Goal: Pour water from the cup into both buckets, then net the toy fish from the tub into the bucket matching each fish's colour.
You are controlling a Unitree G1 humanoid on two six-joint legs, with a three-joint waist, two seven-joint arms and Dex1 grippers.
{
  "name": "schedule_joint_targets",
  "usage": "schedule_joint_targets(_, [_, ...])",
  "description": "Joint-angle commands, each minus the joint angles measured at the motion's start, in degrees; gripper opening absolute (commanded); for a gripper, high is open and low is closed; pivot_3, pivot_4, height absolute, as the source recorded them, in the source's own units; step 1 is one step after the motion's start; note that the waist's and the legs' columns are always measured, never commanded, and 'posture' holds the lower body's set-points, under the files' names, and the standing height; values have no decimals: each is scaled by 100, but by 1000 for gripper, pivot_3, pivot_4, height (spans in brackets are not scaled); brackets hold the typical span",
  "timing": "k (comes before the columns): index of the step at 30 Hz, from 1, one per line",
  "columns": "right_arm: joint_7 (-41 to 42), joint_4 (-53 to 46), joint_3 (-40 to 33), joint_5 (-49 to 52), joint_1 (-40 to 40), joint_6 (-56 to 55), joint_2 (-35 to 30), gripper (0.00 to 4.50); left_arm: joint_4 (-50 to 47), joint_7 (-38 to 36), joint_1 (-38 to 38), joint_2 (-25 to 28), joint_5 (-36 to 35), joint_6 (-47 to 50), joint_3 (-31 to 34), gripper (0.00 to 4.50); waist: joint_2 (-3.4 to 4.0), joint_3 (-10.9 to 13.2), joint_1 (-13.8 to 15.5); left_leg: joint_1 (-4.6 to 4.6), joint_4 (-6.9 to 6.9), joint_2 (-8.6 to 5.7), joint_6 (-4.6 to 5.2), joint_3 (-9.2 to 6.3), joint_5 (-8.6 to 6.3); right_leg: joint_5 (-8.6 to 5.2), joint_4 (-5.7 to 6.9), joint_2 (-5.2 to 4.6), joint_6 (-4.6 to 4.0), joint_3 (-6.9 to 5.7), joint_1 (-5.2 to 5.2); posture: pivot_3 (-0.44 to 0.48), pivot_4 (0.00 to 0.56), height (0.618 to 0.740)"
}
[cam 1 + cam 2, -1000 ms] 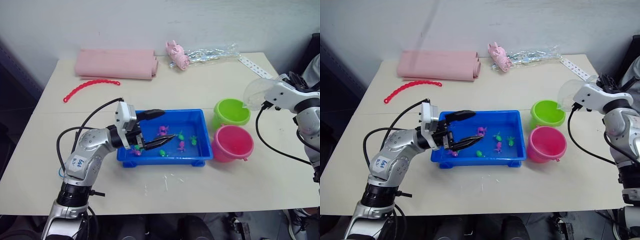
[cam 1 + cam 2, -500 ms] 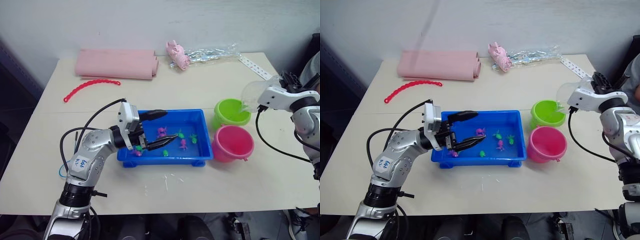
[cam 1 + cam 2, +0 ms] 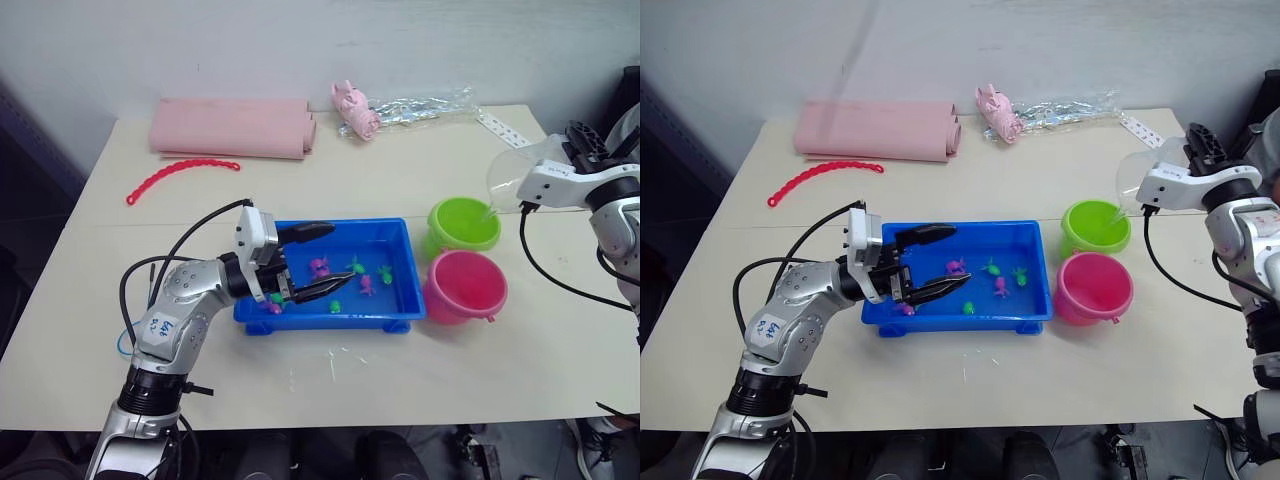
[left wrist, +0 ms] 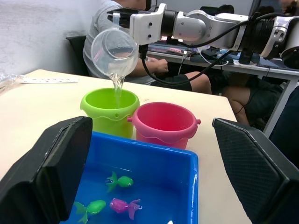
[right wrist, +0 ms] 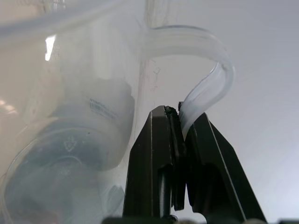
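My right gripper is shut on the handle of the clear cup. The cup is tipped over the lime green bucket, and a thin stream of water falls into it. The pink bucket stands just in front of the green one. Both buckets sit right of the blue tub. Small pink fish and green fish float in the tub's water. My left gripper hangs open over the tub's left half, holding nothing.
A rolled pink cloth and a red bead chain lie at the table's back left. A pink toy, a clear plastic bag and a white strip lie at the back right. A seated person is beyond the table.
My right wrist has lifted and turned, moving the cup slightly up and to the right above the green bucket. The left gripper has hardly moved. The fish have drifted a little.
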Motion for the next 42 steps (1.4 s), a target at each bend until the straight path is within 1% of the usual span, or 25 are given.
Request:
schedule_joint_targets(1, [-203,-26,-144,42,-192,-95,-174,19,-238,-5,30,-14,-6,-133,13,4500,0,0,1,0,0,0,0,0,0,0,0,0,0,0,0,0,150,740])
schedule_joint_targets(13, [-360,66,-140,-36,-87,-275,-252,19,-186,-16,1,-15,-2,-189,11,4500,0,0,0,0,0,0,0,0,0,0,1,0,0,0,0,0,150,740])
schedule_joint_targets(16, [-125,19,-257,283,66,-287,-116,19,-167,-42,7,24,6,-209,43,4500,0,0,4,0,0,0,0,0,0,0,1,0,0,-1,0,0,150,740])
schedule_joint_targets(19, [279,-7,-763,1258,229,171,387,19,-86,-99,-48,102,13,-247,125,4500,-2,1,3,-1,1,0,0,0,0,0,1,1,0,-2,1,0,150,740])
schedule_joint_targets(21, [556,-17,-1074,1802,309,413,629,19,-46,-157,-90,160,4,-266,153,4500,-17,9,2,0,5,4,0,-3,0,0,6,4,0,-7,4,0,150,740])
schedule_joint_targets(24, [835,-183,-1369,2316,432,532,792,19,-22,-226,-135,216,-13,-280,163,4500,-17,9,4,-4,5,4,0,-3,0,0,4,4,0,-7,2,0,150,740])
schedule_joint_targets(26, [1222,-356,-1592,2856,539,686,918,19,9,-282,-179,260,-23,-284,186,4500,-17,10,6,-4,5,4,0,-4,0,0,3,4,0,-8,2,0,150,740])
schedule_joint_targets(28, [1766,-557,-2014,3741,588,1192,1189,19,26,-339,-215,305,-58,-275,211,4500,-19,11,7,-3,5,4,0,-4,0,0,4,4,0,-9,2,0,150,740])
schedule_joint_targets(30, [2126,-733,-2506,4494,616,1800,1342,19,-45,-460,-242,290,-316,-204,312,4500,-22,13,7,-3,8,7,0,-6,0,0,4,6,0,-10,4,0,150,740])
schedule_joint_targets(32, [2343,-868,-2936,5078,630,2469,1382,19,-146,-495,-280,283,-609,-24,435,4500,-24,14,13,-5,8,7,0,-5,0,1,4,5,-1,-10,4,0,150,740])
schedule_joint_targets(34, [2587,-995,-3321,5686,667,3207,1399,19,-263,-701,-268,434,-682,44,409,4500,-24,14,29,-6,8,7,0,-7,0,1,3,5,0,-11,4,0,150,740])
schedule_joint_targets(37, [2504,-999,-3843,6164,837,3727,1466,19,-374,-898,-246,575,-788,147,349,4500,-24,14,36,-7,6,7,1,-9,0,1,-1,5,-1,-12,4,0,150,740])
schedule_joint_targets(39, [2386,-935,-4101,6347,1011,3884,1561,19,-463,-1019,-231,626,-869,248,283,4500,-25,14,45,-8,7,7,1,-9,0,1,-3,5,-1,-13,4,0,150,740])
schedule_joint_targets(40, [2360,-917,-4163,6392,1106,3882,1600,19,-500,-1050,-228,636,-890,289,257,4500,-25,14,43,-9,7,7,1,-8,0,1,-4,5,-1,-13,4,0,150,740])
schedule_joint_targets(42, [2429,-876,-4190,6331,1445,3407,1711,19,-574,-1080,-225,628,-892,340,194,4500,-25,14,36,-8,7,7,1,-6,0,1,-3,5,-1,-12,5,0,150,740])
